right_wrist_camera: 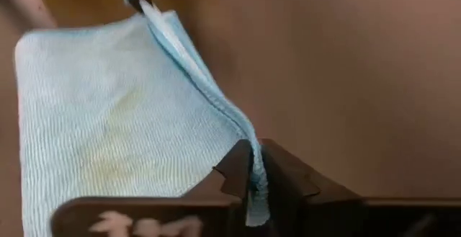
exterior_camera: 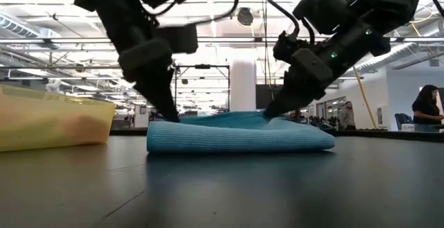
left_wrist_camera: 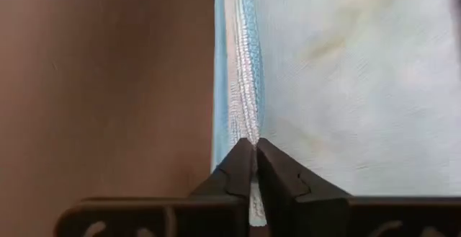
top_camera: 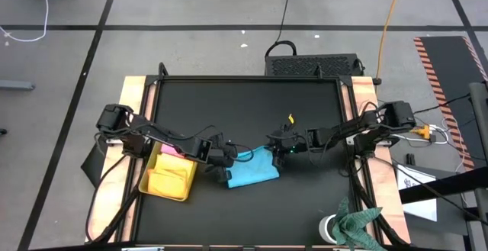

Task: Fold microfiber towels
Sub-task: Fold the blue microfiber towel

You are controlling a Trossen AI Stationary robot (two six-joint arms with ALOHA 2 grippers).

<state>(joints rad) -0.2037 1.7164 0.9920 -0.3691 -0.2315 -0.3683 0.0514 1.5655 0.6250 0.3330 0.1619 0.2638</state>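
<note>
While pinched — blue towel (top_camera: 252, 168) between grippers

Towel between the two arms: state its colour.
Light blue towel, clearest in the high view.

**Ribbed cloth on a matt black table**

The light blue towel (top_camera: 253, 168) is soft cloth with a fine ribbed weave and a stitched hem. Beneath it, the table (top_camera: 252, 106) top is smooth, matt black, edged in pale wood. Left of the towel, the tray (top_camera: 169, 184) is translucent, glossy yellow plastic. The gripper fingers (left_wrist_camera: 238, 176) look matt dark plastic.
</note>
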